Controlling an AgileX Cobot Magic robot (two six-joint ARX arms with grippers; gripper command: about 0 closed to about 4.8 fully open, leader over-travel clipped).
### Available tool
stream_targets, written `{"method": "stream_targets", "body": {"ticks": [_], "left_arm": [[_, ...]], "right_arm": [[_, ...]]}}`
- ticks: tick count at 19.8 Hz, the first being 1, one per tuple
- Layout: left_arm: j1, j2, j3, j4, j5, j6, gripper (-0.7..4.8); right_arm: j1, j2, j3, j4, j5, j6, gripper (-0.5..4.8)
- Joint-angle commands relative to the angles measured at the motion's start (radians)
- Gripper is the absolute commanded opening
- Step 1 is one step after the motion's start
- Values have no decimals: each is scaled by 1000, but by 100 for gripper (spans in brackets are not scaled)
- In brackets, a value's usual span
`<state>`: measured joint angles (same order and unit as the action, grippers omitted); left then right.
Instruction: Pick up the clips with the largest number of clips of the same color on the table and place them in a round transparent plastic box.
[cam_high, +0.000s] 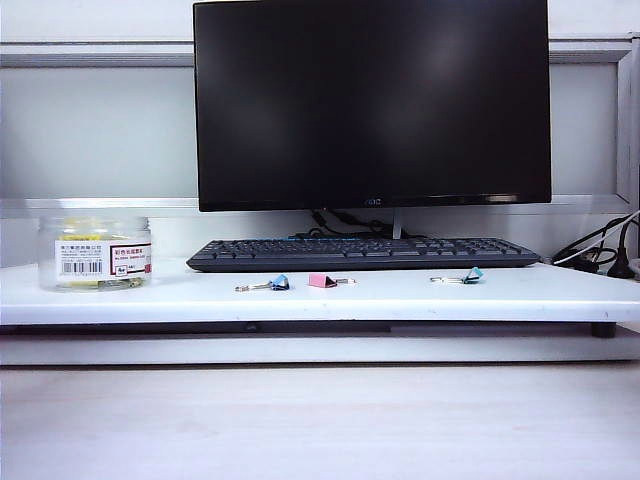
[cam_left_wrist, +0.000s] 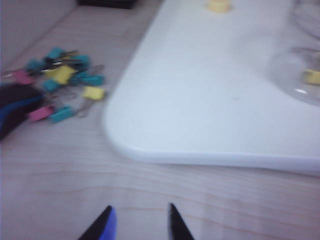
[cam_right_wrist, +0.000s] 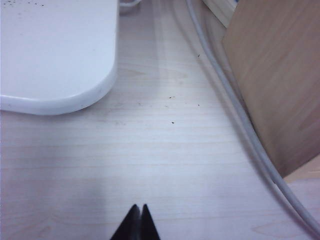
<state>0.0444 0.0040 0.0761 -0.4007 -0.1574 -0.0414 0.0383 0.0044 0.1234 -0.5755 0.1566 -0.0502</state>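
Nearest, both grippers are hovering low over the bare wooden tabletop (cam_right_wrist: 165, 160), off the white riser shelf (cam_high: 400, 295). The left gripper (cam_left_wrist: 139, 220) is standing with its jaws parted and nothing between them, just short of the shelf's rounded corner. The right gripper (cam_right_wrist: 138, 220) is keeping its fingertips pressed together, empty, beside the shelf's other corner and a grey cable (cam_right_wrist: 240, 115).

Farther back, on the shelf's front edge, two blue clips (cam_high: 278, 284) (cam_high: 472, 275) and a pink clip (cam_high: 324, 281) are lying in a row.

At the shelf's left end, the round transparent plastic box (cam_high: 96, 254) is standing upright, with yellow clips (cam_high: 82, 238) showing inside it. Behind, a keyboard (cam_high: 362, 253) and monitor (cam_high: 371, 103) are sitting.
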Motion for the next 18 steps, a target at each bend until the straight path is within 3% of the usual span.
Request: {"method": "stream_targets", "body": {"ticks": [1,4,18], "left_arm": [[-79,-3,-6,-2,2,1,144],[-122,-3,-6,-2,5,1,144],[-121,-3,-6,-2,4,1,144]], "right_arm": [[0,-2,5,11,-1,-3,-5],[0,-2,5,10,-1,-3,-5],[1,-2,5,10,-1,-3,-5]]}}
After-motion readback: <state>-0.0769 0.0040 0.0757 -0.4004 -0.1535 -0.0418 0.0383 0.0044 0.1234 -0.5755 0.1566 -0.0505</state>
